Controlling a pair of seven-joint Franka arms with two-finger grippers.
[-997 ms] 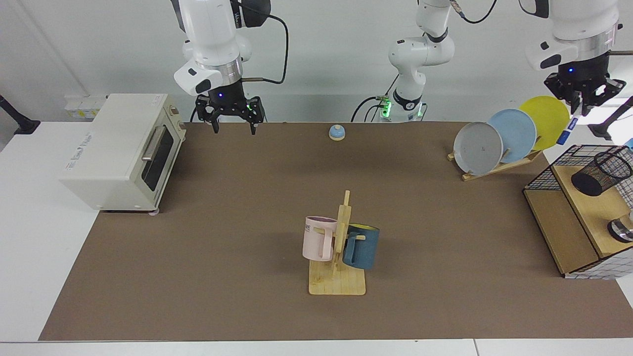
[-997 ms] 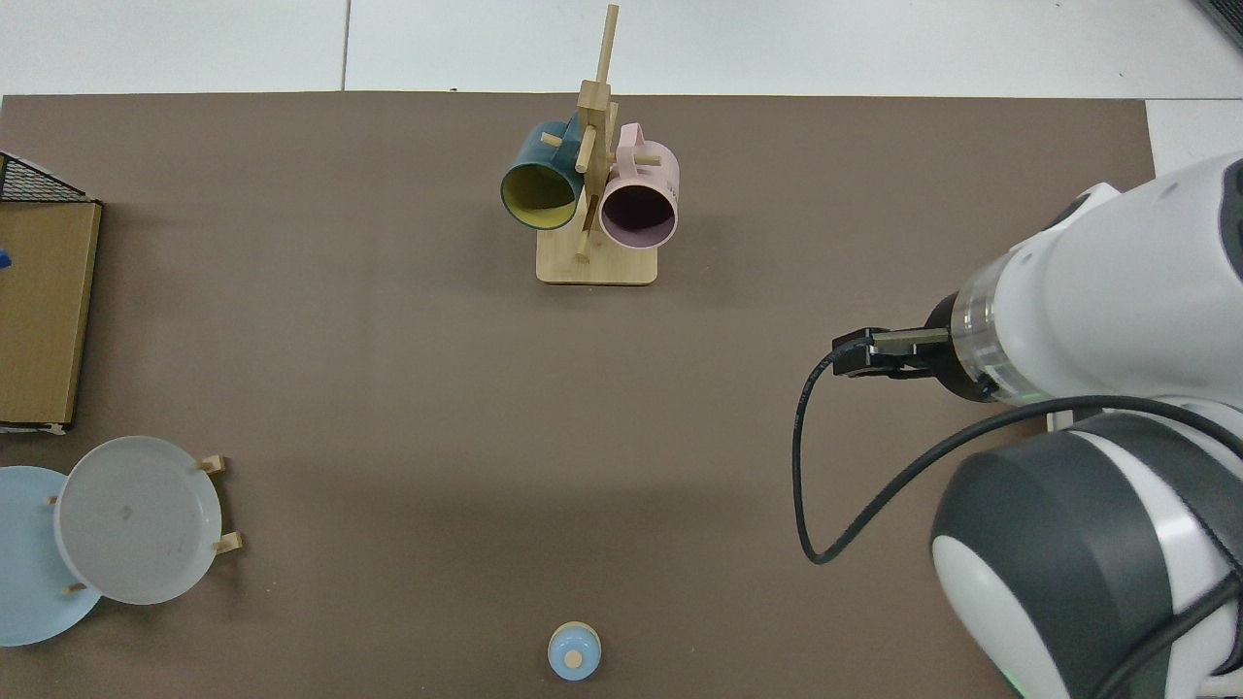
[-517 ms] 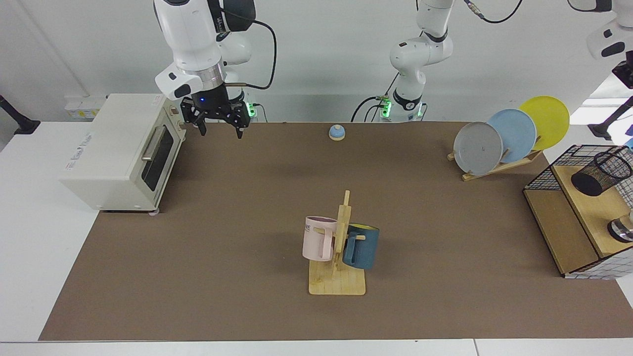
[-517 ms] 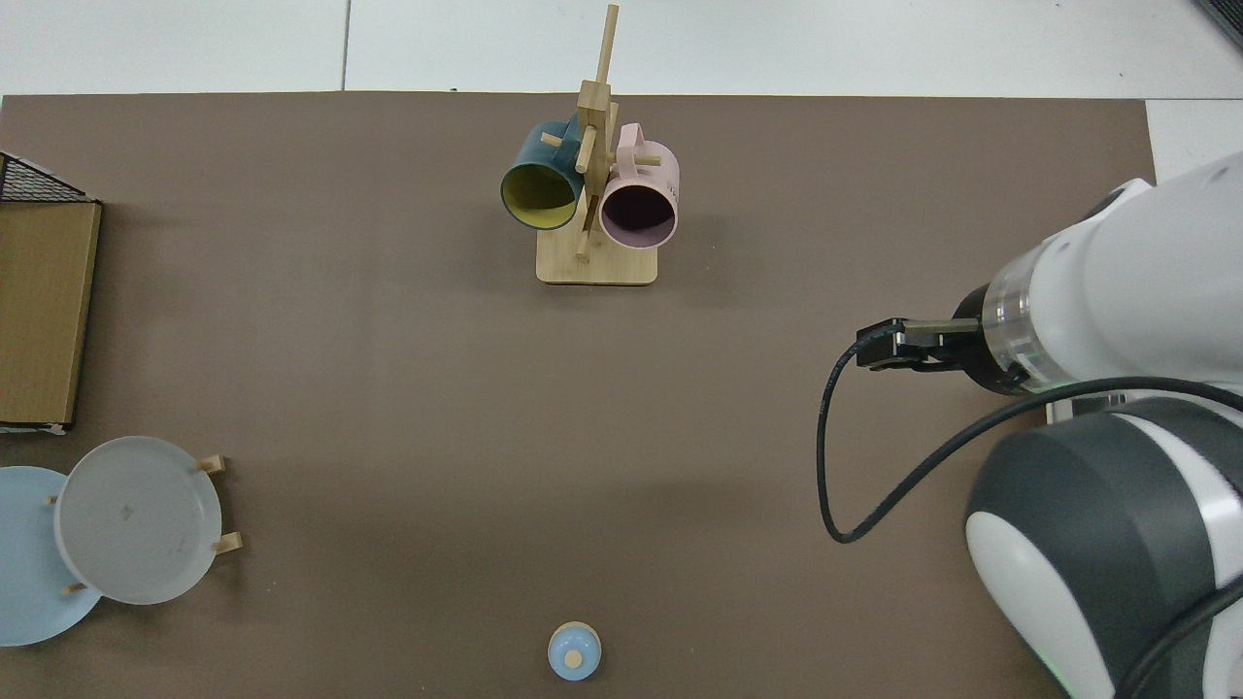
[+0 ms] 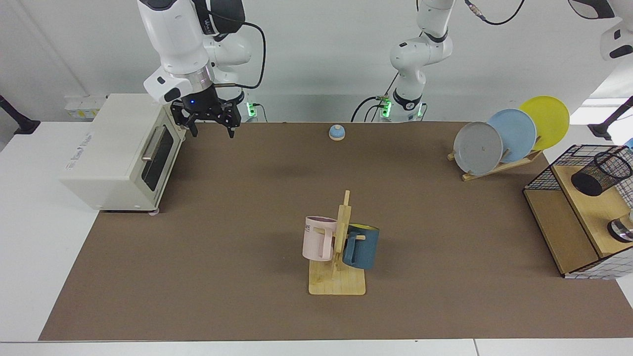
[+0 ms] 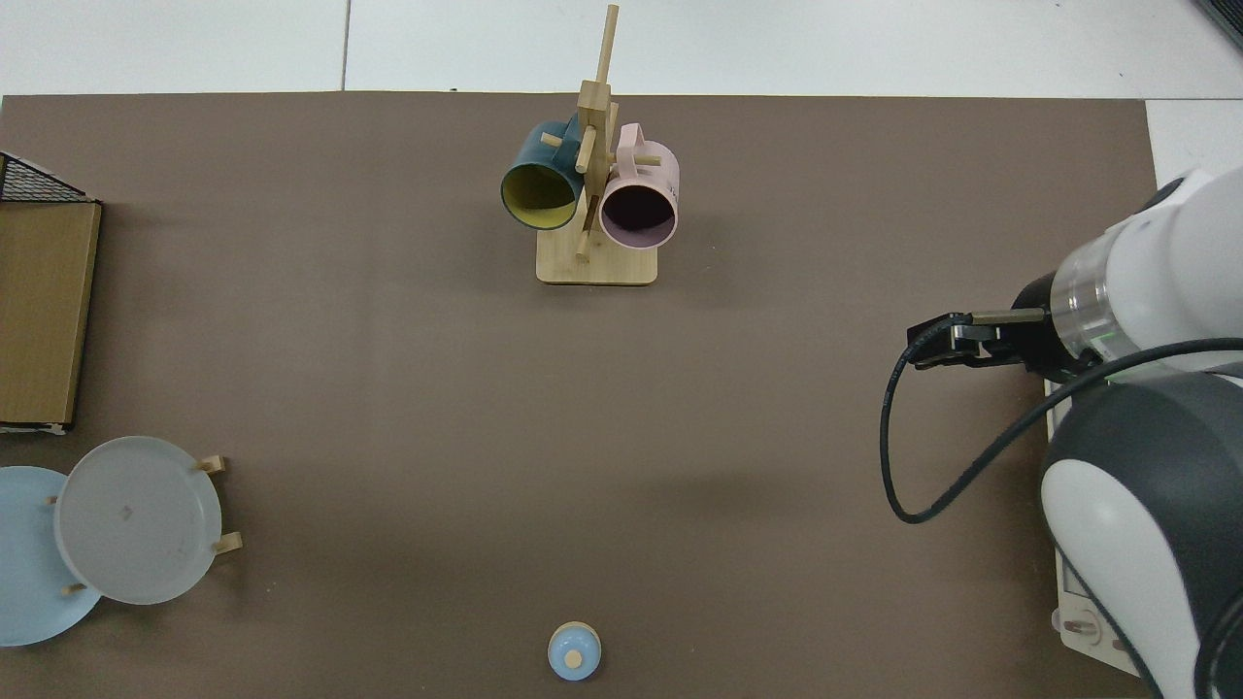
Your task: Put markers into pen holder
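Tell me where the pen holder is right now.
In the facing view, the pen holder sits at the far right edge, upright on the wooden shelf inside the wire basket, near the plate rack.

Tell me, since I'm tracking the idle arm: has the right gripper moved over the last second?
Yes. The right gripper, open and empty, has shifted in the facing view toward the toaster oven, now hanging just beside its door instead of farther along the mat's back edge.

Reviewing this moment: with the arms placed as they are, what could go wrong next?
The right gripper hangs open close beside the toaster oven; a careless swing might clip its door handle. The left gripper is out of view and no marker shows, so the drop cannot be confirmed. The pen holder stands upright on the wooden shelf.
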